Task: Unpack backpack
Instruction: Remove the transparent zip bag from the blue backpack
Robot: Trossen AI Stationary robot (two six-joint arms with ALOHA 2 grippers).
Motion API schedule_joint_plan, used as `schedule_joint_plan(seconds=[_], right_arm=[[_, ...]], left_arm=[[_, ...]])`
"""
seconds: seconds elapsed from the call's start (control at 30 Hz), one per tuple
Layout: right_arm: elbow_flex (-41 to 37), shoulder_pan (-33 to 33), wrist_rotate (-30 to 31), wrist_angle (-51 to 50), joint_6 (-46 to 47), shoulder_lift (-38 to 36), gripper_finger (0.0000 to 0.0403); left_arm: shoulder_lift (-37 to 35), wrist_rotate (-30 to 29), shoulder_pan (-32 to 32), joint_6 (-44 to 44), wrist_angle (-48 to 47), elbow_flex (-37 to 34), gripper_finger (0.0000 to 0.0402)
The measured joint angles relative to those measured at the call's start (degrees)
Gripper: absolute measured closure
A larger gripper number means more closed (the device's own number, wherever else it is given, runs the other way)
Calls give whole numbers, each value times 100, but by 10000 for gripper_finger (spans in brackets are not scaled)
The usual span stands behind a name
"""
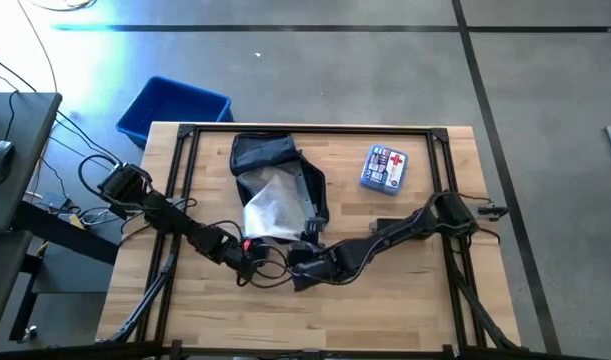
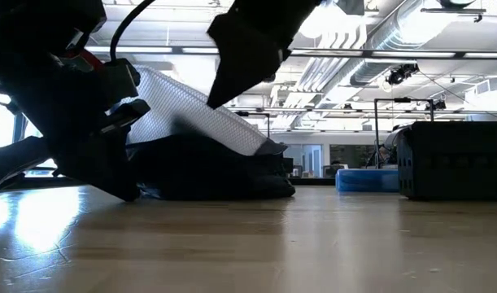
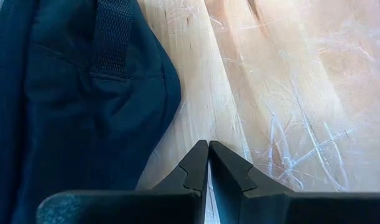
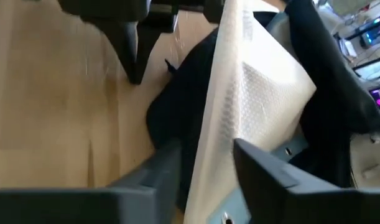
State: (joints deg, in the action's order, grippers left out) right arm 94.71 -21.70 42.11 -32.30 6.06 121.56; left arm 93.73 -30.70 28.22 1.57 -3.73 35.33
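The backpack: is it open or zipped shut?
Open: a pale pouch sticks out of the backpack, between the right claw's fingers.

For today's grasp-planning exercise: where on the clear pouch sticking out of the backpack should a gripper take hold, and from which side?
Grip the pouch by its free edge nearest the arms. It is flat and thin, and slants up out of the backpack, so that edge is exposed. Come from the right gripper side: its open fingers already straddle that edge. The left gripper is shut beside the backpack.
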Motion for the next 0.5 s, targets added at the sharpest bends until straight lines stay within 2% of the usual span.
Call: schedule_joint_plan(seconds=[0.1,0.17,0.27,0.33,0.4,0.5], right_arm=[[-195,111,3,646,-425,0,166],[-322,215,251,1076,-544,0,130],[-473,471,332,1613,-635,0,109],[-574,670,212,1842,-590,0,118],[-645,846,161,1869,-433,0,147],[-657,1088,-26,1842,-145,0,233]], left_arm=[[0,0,1,-1,5,0,401],[0,0,1,-1,9,0,401],[0,0,0,-3,22,0,401],[0,0,-1,-1,28,-2,401],[0,4,-1,-1,31,-2,401],[1,6,-1,-1,35,-2,401]])
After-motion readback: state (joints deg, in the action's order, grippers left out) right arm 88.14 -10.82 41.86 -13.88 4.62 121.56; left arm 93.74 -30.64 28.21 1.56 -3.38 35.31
